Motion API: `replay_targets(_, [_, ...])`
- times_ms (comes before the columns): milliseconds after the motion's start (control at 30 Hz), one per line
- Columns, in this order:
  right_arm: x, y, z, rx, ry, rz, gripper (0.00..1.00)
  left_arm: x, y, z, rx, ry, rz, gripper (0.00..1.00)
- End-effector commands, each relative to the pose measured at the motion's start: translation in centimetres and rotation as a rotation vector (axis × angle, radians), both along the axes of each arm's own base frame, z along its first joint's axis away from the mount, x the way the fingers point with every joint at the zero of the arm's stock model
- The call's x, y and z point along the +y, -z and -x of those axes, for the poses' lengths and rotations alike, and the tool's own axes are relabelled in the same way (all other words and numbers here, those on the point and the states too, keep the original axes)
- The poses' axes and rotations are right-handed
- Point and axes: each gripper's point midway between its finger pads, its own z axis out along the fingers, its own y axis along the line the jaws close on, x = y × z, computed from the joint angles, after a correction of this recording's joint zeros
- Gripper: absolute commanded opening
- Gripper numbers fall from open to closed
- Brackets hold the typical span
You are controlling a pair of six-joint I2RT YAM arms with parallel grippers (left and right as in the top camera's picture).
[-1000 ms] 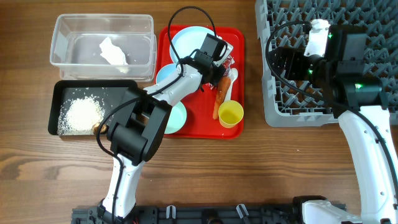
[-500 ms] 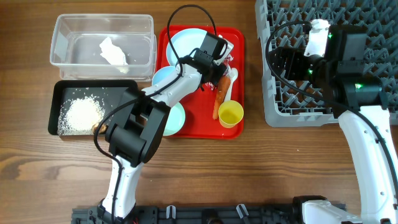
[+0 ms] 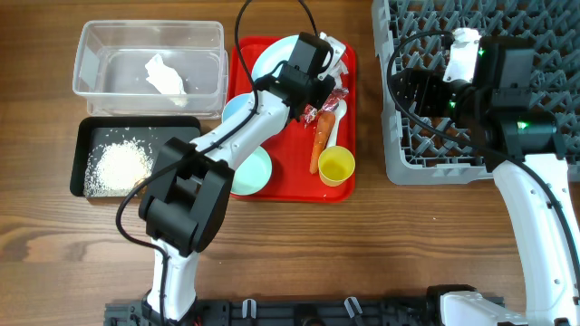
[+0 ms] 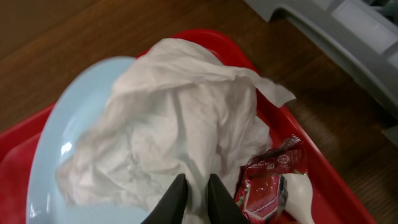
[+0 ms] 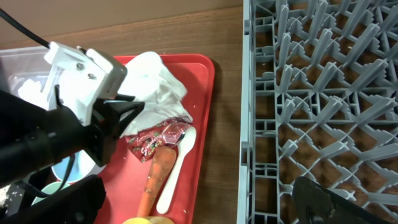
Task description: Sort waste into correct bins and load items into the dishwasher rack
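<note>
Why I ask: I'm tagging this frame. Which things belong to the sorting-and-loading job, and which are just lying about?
Job: crumpled napkin, second napkin, red wrapper, carrot, rice, clear tub, black tub, plate, blue bowl, green bowl, yellow cup, spoon, rack.

Lying about: red tray, only carrying things; table.

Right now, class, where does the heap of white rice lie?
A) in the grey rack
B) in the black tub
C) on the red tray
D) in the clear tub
B: the overhead view shows the rice heap on the floor of the black tub.
</note>
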Motion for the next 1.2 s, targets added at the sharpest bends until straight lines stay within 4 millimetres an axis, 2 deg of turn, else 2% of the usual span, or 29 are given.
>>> replay_targets(0, [-0.4,-0.7,-0.4,-0.022,0.009,0.019,1.0,-0.1,-3.2,0.0,-0.045,-0.01,0.03,0.2])
replay_targets(33, [-0.4,-0.7,-0.4,-0.022,0.009,0.018,0.99,0.0,-3.0,0.2,-0.036,-0.01,0.025,0.05])
replay_targets(233, [-0.4,-0.7,-0.3,-0.02,0.01,0.019,1.0,0.5,-3.1,0.0,-0.037,-0.032,0.017,0.04])
replay_targets(333, [-0.4,-0.6,-0.3,-0.016,0.01,0.019,1.0,4.6,-6.0,-1.8,-0.094,-0.26,0.051,0.04])
replay_targets(467, [-0.4,-0.6,-0.3,-0.017,0.009,0.018,1.0,11.1,-11.7,-3.4,-0.159,-0.442,0.166,0.04])
replay_targets(500, [-0.4,-0.6,-0.3,-0.017,0.01,0.018,1.0,13.4,-13.1,-3.8,-0.179,-0.497,0.194,0.04])
replay_targets(567, [-0.4,-0.6,-0.3,-0.017,0.01,0.018,1.0,16.4,-14.1,-4.2,-0.195,-0.551,0.199,0.04])
replay_targets(633, [-0.4,-0.7,-0.3,-0.018,0.009,0.018,1.0,20.7,-13.8,-4.6,-0.187,-0.638,0.169,0.04])
replay_targets(700, [-0.4,-0.7,-0.3,-0.019,0.009,0.018,1.0,24.7,-11.3,-4.5,-0.118,-0.719,0.123,0.04])
replay_targets(767, [-0.4,-0.7,-0.3,-0.02,0.01,0.018,1.0,26.9,-9.2,-4.3,-0.061,-0.778,0.109,0.04])
replay_targets(833, [-0.4,-0.8,-0.4,-0.022,0.01,0.017,1.0,28.8,-6.3,-4.3,0.01,-0.81,0.084,0.06])
replay_targets(867, [-0.4,-0.8,-0.4,-0.023,0.01,0.017,1.0,29.1,-5.4,-4.3,0.028,-0.815,0.078,0.13])
replay_targets(900, [-0.4,-0.8,-0.4,-0.024,0.01,0.017,1.0,29.3,-4.4,-4.4,0.046,-0.819,0.071,0.37])
replay_targets(933, [-0.4,-0.8,-0.4,-0.024,0.01,0.017,1.0,29.3,-4.2,-4.4,0.051,-0.819,0.068,0.52])
replay_targets(967, [-0.4,-0.8,-0.4,-0.024,0.01,0.017,1.0,29.1,-4.2,-4.4,0.049,-0.815,0.069,0.72])
replay_targets(1000, [-0.4,-0.8,-0.4,-0.023,0.01,0.017,1.0,28.6,-4.8,-4.5,0.035,-0.805,0.077,0.88])
replay_targets(1033, [-0.4,-0.8,-0.4,-0.024,0.01,0.017,1.0,27.9,-5.5,-4.7,0.016,-0.791,0.087,0.96])
replay_targets(1067, [-0.4,-0.8,-0.4,-0.024,0.01,0.017,1.0,26.9,-6.5,-4.7,-0.007,-0.767,0.096,1.0])
replay_targets(1167, [-0.4,-0.8,-0.4,-0.023,0.011,0.016,1.0,23.0,-9.2,-4.2,-0.054,-0.664,0.105,1.0])
